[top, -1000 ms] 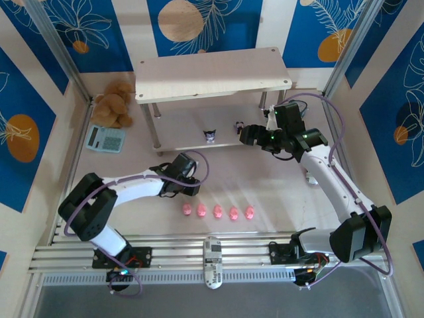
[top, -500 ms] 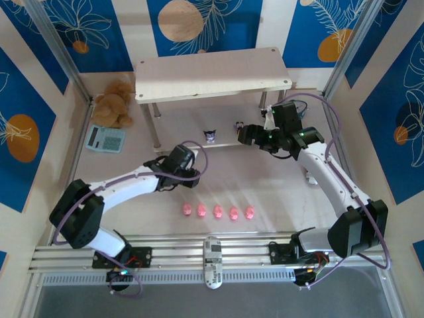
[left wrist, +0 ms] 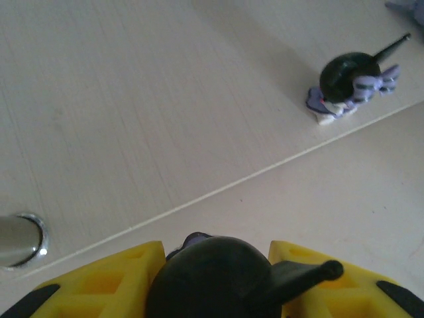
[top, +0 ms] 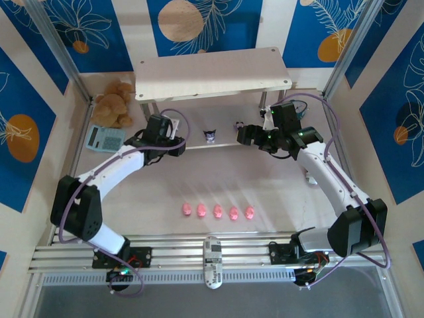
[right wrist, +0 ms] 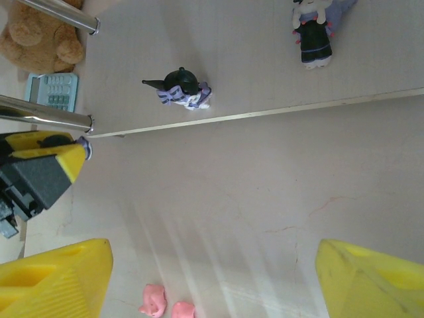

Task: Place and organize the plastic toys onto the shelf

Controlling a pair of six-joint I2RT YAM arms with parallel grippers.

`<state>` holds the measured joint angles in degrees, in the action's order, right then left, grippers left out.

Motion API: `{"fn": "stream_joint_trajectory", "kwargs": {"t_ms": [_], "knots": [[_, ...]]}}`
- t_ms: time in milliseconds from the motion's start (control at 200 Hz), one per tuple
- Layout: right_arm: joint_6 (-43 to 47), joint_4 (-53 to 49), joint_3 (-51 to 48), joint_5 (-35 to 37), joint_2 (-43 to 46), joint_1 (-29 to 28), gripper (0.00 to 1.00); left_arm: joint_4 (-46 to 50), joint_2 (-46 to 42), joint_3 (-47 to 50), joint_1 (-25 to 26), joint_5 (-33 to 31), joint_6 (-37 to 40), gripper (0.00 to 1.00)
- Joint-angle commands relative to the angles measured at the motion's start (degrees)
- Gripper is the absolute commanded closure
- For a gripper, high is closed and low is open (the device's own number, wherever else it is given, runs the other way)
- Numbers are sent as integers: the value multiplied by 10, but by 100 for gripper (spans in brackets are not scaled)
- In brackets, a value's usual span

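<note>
My left gripper (top: 177, 144) is shut on a dark figurine (left wrist: 213, 281) and holds it just in front of the edge of the lower board (left wrist: 132, 99) of the shelf (top: 212, 76). A second dark figurine (top: 211, 134) stands on that board, and it is also in the left wrist view as the dark figurine (left wrist: 348, 83) at upper right. A third one (top: 239, 124) stands further right on the board. My right gripper (top: 245, 136) hangs open with nothing between its fingers, above the table in front of the shelf. Several pink pigs (top: 218, 212) lie in a row on the table.
A brown teddy bear (top: 114, 105) and a teal calculator (top: 105, 138) sit left of the shelf. A silver shelf leg (left wrist: 20, 238) stands close to my left gripper's left side. Blue patterned walls enclose the table on three sides.
My left arm has swung from just behind the pig row back and left to the shelf's lower board, carrying the dark figurine. The right gripper has barely moved.
</note>
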<state>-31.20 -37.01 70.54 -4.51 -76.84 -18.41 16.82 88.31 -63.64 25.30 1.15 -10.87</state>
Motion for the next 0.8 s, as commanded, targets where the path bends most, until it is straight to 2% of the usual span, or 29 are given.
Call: {"fn": "stream_joint_trajectory", "kwargs": {"t_ms": [0,190,795], "knots": [[0,4,5,-4,-6,-3,19,-13,22,-26,-6,36,26,80],[-1,5,5,-2,-12,-6,19,-41,57,-35,-14,53,26,80],[-1,5,14,6,-34,-16,19,-57,109,-69,-31,44,43,80]]}}
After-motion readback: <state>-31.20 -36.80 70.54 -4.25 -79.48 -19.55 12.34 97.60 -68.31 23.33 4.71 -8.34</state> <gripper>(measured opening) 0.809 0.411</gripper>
